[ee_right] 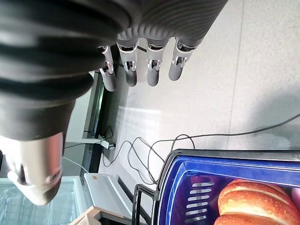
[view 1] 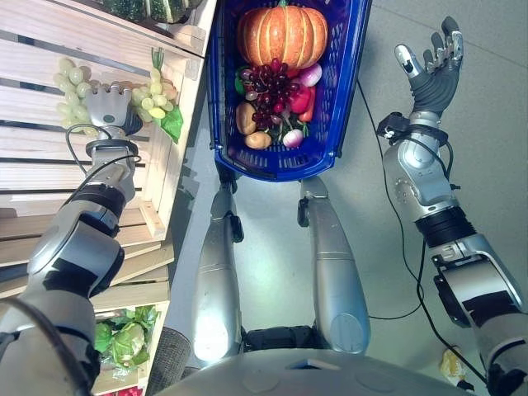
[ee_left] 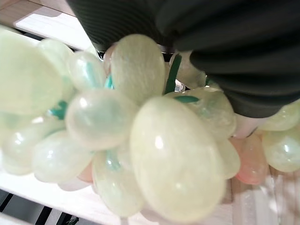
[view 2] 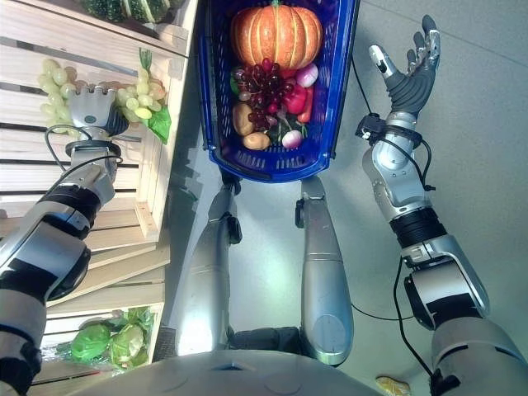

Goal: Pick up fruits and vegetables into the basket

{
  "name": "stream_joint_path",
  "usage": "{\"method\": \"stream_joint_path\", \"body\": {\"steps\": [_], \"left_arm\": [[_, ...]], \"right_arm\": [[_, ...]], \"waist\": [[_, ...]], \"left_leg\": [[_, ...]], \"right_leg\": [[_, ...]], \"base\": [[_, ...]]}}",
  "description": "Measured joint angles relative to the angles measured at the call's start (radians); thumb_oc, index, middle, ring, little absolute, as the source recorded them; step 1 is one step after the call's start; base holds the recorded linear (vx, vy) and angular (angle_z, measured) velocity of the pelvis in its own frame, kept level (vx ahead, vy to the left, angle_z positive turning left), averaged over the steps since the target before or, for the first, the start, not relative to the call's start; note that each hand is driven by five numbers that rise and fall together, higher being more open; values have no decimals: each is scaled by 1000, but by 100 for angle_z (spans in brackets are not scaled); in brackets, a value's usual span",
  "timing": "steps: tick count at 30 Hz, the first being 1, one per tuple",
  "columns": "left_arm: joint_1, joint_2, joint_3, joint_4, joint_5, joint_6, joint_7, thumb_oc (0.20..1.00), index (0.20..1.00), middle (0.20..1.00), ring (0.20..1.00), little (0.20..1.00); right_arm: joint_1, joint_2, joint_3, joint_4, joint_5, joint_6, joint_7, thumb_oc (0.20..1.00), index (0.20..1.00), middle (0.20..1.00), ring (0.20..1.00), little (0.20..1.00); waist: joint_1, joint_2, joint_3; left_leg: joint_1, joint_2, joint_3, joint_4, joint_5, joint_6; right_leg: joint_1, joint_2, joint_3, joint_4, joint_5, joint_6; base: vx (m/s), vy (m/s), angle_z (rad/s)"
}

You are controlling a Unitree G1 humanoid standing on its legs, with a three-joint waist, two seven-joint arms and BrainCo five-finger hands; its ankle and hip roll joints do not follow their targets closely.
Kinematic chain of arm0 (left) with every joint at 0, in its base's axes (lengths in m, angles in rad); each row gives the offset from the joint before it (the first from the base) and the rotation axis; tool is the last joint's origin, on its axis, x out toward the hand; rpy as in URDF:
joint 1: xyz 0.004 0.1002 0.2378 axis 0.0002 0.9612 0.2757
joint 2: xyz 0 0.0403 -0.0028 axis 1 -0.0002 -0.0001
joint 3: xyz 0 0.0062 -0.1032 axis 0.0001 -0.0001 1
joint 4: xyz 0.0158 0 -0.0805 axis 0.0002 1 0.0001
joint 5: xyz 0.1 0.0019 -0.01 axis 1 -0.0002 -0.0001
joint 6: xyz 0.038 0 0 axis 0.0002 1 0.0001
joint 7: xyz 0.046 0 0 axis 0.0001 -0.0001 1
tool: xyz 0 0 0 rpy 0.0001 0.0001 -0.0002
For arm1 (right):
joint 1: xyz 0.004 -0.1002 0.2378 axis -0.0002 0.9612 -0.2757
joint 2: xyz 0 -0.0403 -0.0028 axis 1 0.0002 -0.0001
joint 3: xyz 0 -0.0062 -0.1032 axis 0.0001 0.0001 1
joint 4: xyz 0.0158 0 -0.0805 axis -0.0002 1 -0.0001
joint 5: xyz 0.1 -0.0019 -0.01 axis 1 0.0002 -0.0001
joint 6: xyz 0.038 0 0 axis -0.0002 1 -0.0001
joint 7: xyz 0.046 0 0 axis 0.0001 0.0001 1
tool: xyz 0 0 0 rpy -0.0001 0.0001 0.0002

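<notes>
A bunch of green grapes with a green leaf lies on a wooden slatted shelf at the left. My left hand sits on the middle of the bunch, its fingers curled down into the grapes, which press close against the palm. The blue basket hangs in front of me, holding an orange pumpkin, purple grapes, a red pepper, potatoes and small pink bulbs. My right hand is raised to the right of the basket, open and holding nothing, fingers straight.
The shelf's raised front edge runs between the grapes and the basket. Dark green squashes sit on the shelf above, leafy cabbages on a lower one. Grey floor lies to the right, with a small yellow object.
</notes>
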Motion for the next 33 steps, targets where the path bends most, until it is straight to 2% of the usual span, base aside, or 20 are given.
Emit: {"method": "stream_joint_path", "body": {"steps": [7,9,10,12,15,18,20,21,23,27,28,33], "left_arm": [[5,0,1,0,-23,0,-7,200,200,200,200,200],[8,0,1,0,-72,-6,-7,200,200,200,200,200],[11,-1,14,-1,-142,-26,-8,200,200,200,200,200],[19,-6,72,-7,-290,-78,-13,200,200,200,200,200],[42,-32,225,-4,-619,-201,-44,200,200,200,200,200],[63,-43,312,-16,-780,-285,-85,200,200,200,200,200],[103,-59,426,-54,-986,-390,-147,200,200,200,200,200],[112,-64,445,-65,-1026,-416,-159,200,200,200,200,200],[158,-87,491,-125,-1181,-508,-208,200,200,200,200,200],[229,-145,522,-237,-1352,-635,-268,200,200,200,200,200],[273,-180,539,-296,-1402,-680,-292,200,200,200,200,200],[358,-220,554,-438,-1482,-786,-349,200,200,200,200,200]], "right_arm": [[1,0,0,-1,-8,0,-2,1000,1000,1000,1000,1000],[6,0,0,-1,-8,0,-2,1000,1000,1000,1000,1000],[8,1,1,-1,-8,0,-2,1000,1000,1000,1000,1000],[10,2,2,-1,-8,0,-2,1000,1000,1000,1000,1000],[22,8,2,-6,-9,0,4,1000,1000,1000,1000,1000],[33,26,2,-27,-13,-1,20,1000,1000,1000,1000,1000],[56,50,1,-77,-37,-1,48,1000,1000,1000,1000,1000],[64,55,1,-85,-47,-1,54,1000,1000,1000,1000,1000],[80,75,1,-93,-74,-2,83,1000,1000,1000,1000,1000],[112,85,1,-115,-110,-2,118,1000,1000,1000,1000,1000],[127,90,1,-116,-120,-2,134,1000,1000,1000,1000,1000],[160,90,-8,-146,-154,-6,171,1000,1000,1000,1000,1000]], "waist": [[0,0,0],[0,0,0],[-1,0,0],[-1,0,0],[2,0,0],[3,-1,0],[7,-1,0],[7,-1,0],[15,-1,0],[34,-1,0],[40,-1,0],[50,-2,0]], "left_leg": [[-1,0,0,12,-1,1],[-1,0,1,14,-1,1],[-1,0,1,16,-1,1],[-1,0,1,17,-1,1],[-1,0,-2,20,-1,1],[-1,0,-6,23,-1,1],[1,0,-10,25,-1,1],[3,0,-11,25,-1,1],[13,-2,-12,25,-1,1],[19,-2,-14,25,-1,1],[25,-2,-16,23,-1,1],[37,-2,-19,9,2,1]], "right_leg": [[1,0,1,6,2,-1],[2,0,2,6,5,-1],[2,0,2,6,6,0],[2,0,2,6,6,0],[6,0,1,7,6,-1],[9,0,-2,7,6,-1],[13,0,-4,8,6,-1],[15,0,-4,8,6,-1],[26,-1,-5,7,6,-1],[33,-1,-6,6,6,-1],[42,-1,-8,2,6,0],[51,-1,-11,-2,2,6]], "base": [[0,0,0],[0,0,0],[0,0,0],[-5,-15,0],[-5,-34,2],[-8,-39,3],[-10,-45,3],[-8,-39,3],[-14,-45,2],[-16,-38,1],[-13,-33,2],[-4,-39,1]]}}
